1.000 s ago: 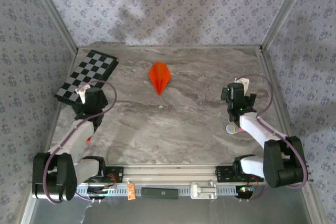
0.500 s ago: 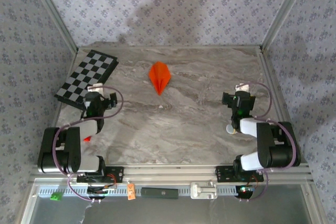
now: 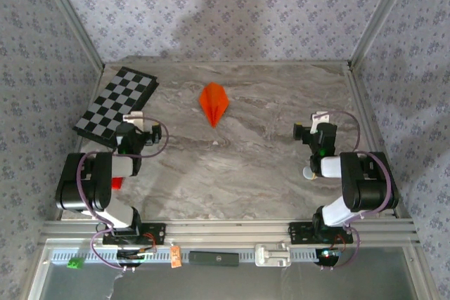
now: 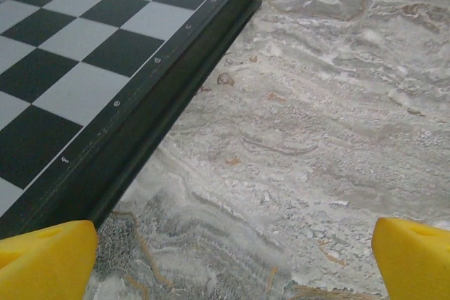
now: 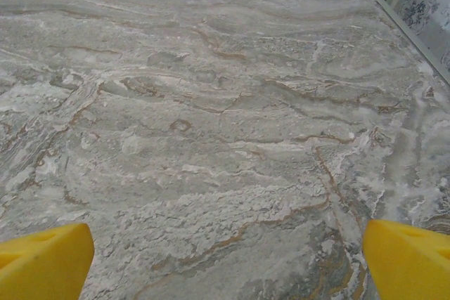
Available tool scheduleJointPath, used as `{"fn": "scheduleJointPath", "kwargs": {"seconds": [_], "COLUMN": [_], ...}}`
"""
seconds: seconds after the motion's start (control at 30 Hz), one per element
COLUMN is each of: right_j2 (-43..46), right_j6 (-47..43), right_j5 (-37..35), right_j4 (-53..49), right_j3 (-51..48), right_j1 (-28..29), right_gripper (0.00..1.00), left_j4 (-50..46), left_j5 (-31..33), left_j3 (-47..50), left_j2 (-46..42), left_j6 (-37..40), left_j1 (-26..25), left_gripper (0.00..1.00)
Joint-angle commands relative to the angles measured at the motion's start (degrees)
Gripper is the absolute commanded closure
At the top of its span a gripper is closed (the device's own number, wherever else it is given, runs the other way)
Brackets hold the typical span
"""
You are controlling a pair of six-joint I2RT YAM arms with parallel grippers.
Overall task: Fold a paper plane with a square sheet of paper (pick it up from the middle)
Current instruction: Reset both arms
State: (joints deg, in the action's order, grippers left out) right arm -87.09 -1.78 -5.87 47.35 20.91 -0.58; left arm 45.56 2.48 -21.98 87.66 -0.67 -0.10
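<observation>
lying on the desk (image 3: pixel 267 166), paper plane (image 3: pixel 214 103) right of the checkerboard (image 3: pixel 116 102); left claw (image 3: pixel 136 124) beside the checkerboard, right claw (image 3: pixel 318 121) far right of it; both wide, empty.

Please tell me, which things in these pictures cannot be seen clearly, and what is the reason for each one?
Top view: the paper plane is too small to count its folds.
Top view: the left arm covers most of the red thing.
Left wrist view: the checkerboard is cut off by the left and top edges.
Wrist views: the left hand and right hand are cut off by the bottom edge; their yellow tips stand wide apart.
</observation>
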Motion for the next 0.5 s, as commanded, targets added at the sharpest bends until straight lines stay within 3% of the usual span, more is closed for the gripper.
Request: {"fn": "scheduleJointPath", "kwargs": {"seconds": [0.0, 0.47], "right_j2": [-0.4, -0.4], "right_j6": [0.5, 0.5], "right_j5": [2.0, 2.0], "right_j4": [-0.4, -0.5], "right_j3": [1.4, 1.4], "right_j1": [-0.6, -0.6], "right_gripper": [0.0, 0.0], "left_j4": [0.9, 0.6], "left_j5": [2.2, 2.1], "left_j3": [-1.8, -1.9], "left_j2": [0.3, 0.3], "left_j6": [-1.1, -1.0], "left_j1": [0.5, 0.5], "left_gripper": [0.0, 0.0]}}
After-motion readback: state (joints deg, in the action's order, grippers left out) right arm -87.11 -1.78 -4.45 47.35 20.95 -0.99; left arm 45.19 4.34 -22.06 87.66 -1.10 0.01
